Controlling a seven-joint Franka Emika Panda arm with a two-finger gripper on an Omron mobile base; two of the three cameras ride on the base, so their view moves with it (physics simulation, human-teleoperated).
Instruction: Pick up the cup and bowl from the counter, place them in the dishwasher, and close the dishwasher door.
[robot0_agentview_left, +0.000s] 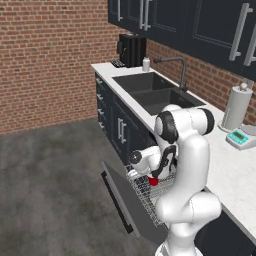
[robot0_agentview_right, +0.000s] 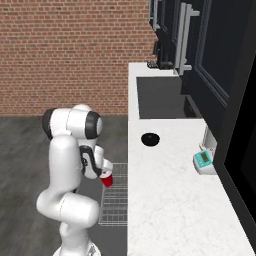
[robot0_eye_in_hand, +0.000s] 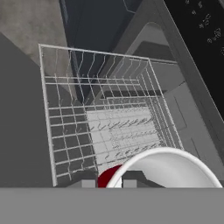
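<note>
The red cup (robot0_agentview_left: 153, 182) with its white rim (robot0_eye_in_hand: 166, 168) hangs in my gripper (robot0_agentview_left: 155, 177), which is shut on it just above the pulled-out wire rack (robot0_agentview_left: 144, 192) of the dishwasher. From the right base view the cup (robot0_agentview_right: 107, 180) sits over the rack (robot0_agentview_right: 115, 196) beside the counter edge. In the hand view the rack (robot0_eye_in_hand: 105, 118) lies directly below. The dishwasher door (robot0_agentview_left: 127, 202) is dropped open. The black bowl (robot0_agentview_right: 150, 139) rests on the white counter (robot0_agentview_right: 165, 200), in front of the sink.
A double sink (robot0_agentview_left: 150, 90) with a dark faucet (robot0_agentview_left: 179, 70) lies beyond the dishwasher. A paper towel roll (robot0_agentview_left: 235, 107) and a teal scale (robot0_agentview_right: 204, 161) stand by the wall. A coffee machine (robot0_agentview_left: 131, 50) sits at the counter's far end. Open floor (robot0_agentview_left: 50, 190) lies to the left.
</note>
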